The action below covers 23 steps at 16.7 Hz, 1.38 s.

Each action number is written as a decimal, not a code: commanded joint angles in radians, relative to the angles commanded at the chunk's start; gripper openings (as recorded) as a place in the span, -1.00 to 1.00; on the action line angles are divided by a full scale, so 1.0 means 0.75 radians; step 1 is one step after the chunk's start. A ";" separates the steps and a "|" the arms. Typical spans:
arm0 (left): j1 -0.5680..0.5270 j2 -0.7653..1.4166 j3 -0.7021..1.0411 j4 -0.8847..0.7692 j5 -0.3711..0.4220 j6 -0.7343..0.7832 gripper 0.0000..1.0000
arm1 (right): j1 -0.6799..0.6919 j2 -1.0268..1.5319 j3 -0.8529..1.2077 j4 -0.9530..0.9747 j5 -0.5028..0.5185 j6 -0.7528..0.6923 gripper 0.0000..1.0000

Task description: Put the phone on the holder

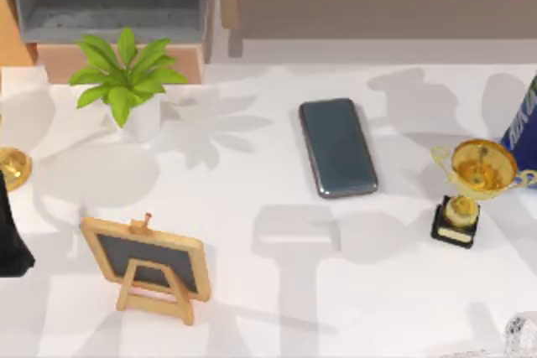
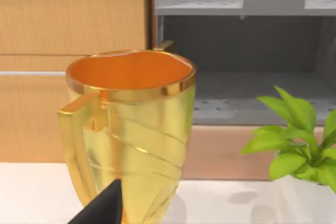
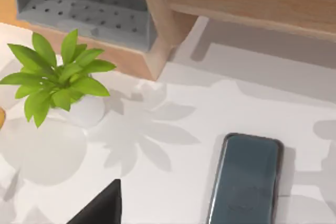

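The left end effector (image 2: 105,205) is sitting at the left edge of the surface (image 1: 252,224), facing a gold cup (image 2: 128,129). I cannot tell whether it is open or closed. The wooden holder (image 1: 147,262) is standing empty at the front left. The phone (image 1: 337,147) is lying flat near the middle, well apart from the holder and ungrasped, so the reach-and-grasp step seems to be in hand. The right end effector (image 3: 105,205) is hovering above the surface, near the phone but apart from it, and I cannot tell its state either. The next move is calling for a descent squarely over the phone's long edges.

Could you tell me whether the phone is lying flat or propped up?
Flat: the phone lies face-up on the white table, apart from everything.
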 joint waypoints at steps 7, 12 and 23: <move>0.000 0.000 0.000 0.000 0.000 0.000 1.00 | 0.119 0.916 0.831 -0.376 0.031 0.096 1.00; 0.000 0.000 0.000 0.000 0.000 0.000 1.00 | 0.116 1.427 1.122 -0.675 0.116 0.180 1.00; 0.000 0.000 0.000 0.000 0.000 0.000 1.00 | 0.089 1.605 1.178 -0.798 0.171 0.231 1.00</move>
